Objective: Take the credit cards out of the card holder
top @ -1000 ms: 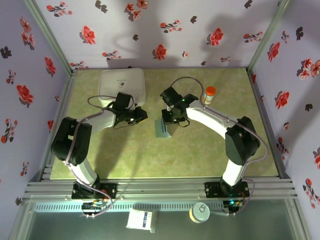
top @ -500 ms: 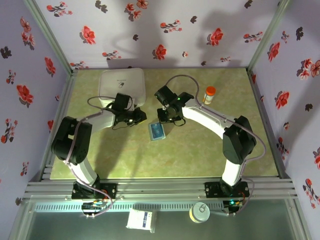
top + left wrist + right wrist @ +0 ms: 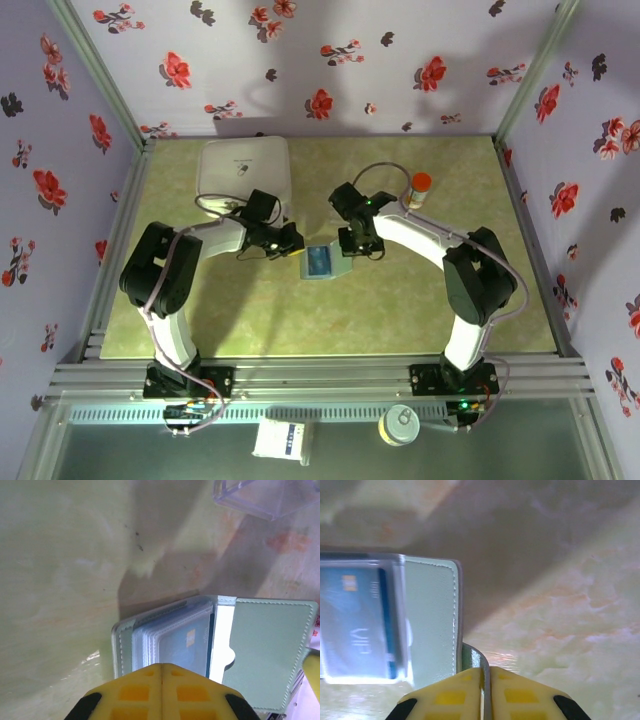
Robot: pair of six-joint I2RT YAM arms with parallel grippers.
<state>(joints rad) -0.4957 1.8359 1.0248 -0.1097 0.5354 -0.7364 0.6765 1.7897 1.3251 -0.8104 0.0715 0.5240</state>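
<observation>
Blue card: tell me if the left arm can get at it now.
Probably yes: the card holder lies open, and the blue card sits right before the left gripper, though inside a clear sleeve.

white box [image 3: 245, 165] blocks far left; table [image 3: 330, 320] near side free

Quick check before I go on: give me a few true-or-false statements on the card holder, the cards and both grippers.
1. The card holder lies open on the table between the left gripper and the right gripper. True.
2. A blue card sits inside the card holder's clear sleeve. True.
3. The left gripper stands wide open. False: it is shut, at the card holder's edge.
4. The card holder rests on the white box. False: it lies on the table, in front of the box.
</observation>
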